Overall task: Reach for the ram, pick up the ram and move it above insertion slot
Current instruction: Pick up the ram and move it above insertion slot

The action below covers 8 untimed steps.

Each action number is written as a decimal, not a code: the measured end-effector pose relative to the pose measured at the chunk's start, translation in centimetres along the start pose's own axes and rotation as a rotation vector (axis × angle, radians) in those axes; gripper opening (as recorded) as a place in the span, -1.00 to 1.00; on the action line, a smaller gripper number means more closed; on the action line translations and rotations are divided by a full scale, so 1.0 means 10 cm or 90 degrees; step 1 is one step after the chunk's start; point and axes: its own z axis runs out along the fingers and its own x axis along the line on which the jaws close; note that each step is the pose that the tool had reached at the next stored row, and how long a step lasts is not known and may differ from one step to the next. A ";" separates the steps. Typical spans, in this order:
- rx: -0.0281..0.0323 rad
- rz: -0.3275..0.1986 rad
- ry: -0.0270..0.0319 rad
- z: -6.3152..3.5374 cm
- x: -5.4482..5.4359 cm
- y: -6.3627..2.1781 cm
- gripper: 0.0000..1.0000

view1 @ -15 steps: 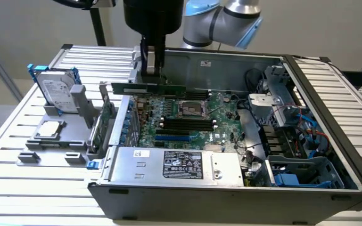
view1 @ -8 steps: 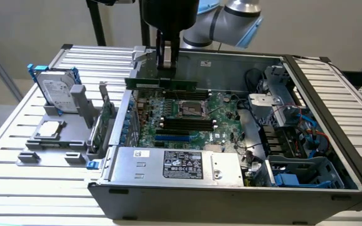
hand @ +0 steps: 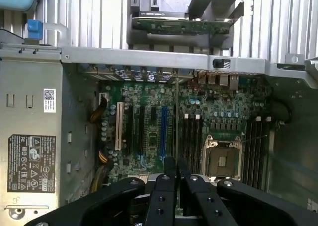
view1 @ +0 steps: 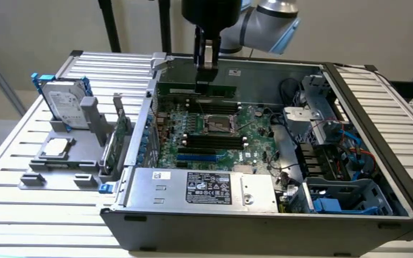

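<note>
Open computer case point(view1: 264, 215) on the slatted counter point(view1: 20, 215); motherboard point(hand: 149, 121) inside. Gripper point(view1: 205, 67), at the board's 12 o'clock, is clamped on the ram point(view1: 196, 88), held edge-on above the black slots point(hand: 191, 136). Risk: a tilted stick could snag neighbouring components.

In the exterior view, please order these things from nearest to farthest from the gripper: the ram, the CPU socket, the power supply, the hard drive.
1. The ram: held between the fingers of the gripper, over the case's far side.
2. The CPU socket: on the motherboard, below the gripper.
3. The power supply: at the case's near edge.
4. The hard drive: upright outside the case, at the exterior view's left.
</note>
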 end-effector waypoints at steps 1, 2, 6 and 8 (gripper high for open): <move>0.0000 0.000 0.0001 0.001 -0.02 -0.023 -0.74; 0.0000 0.000 0.0001 0.003 -0.04 -0.044 -0.74; 0.0000 0.001 0.0007 0.010 -0.12 -0.123 -0.74; 0.0001 0.003 0.0007 0.014 -0.14 -0.160 -0.74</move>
